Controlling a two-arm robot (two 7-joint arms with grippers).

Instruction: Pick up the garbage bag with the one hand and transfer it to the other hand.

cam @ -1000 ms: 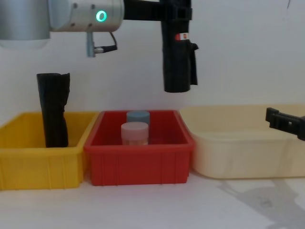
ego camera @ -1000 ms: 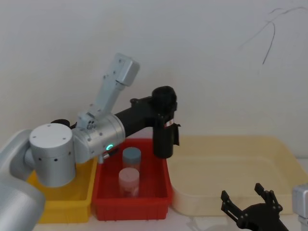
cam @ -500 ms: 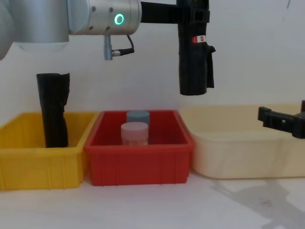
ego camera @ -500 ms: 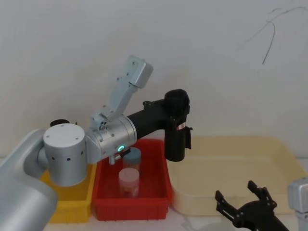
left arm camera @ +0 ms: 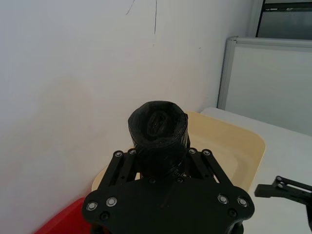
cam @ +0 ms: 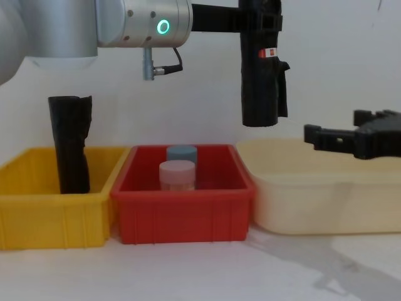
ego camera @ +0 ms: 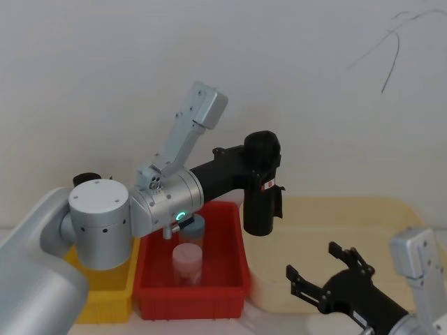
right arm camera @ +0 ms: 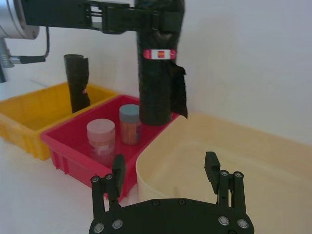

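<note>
Left end effector [cam: 260, 17] grips the garbage bag [cam: 260, 88] upright (above the red bin [cam: 182, 213] rim); right end effector [right arm camera: 165, 168] spread open.

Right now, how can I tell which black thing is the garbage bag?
Find the red bin, middle of three. Above its edge by the cream tub, the left gripper holds the garbage bag upright in the air. The other black roll stands in the yellow bin; this one hangs clear of every bin.
</note>
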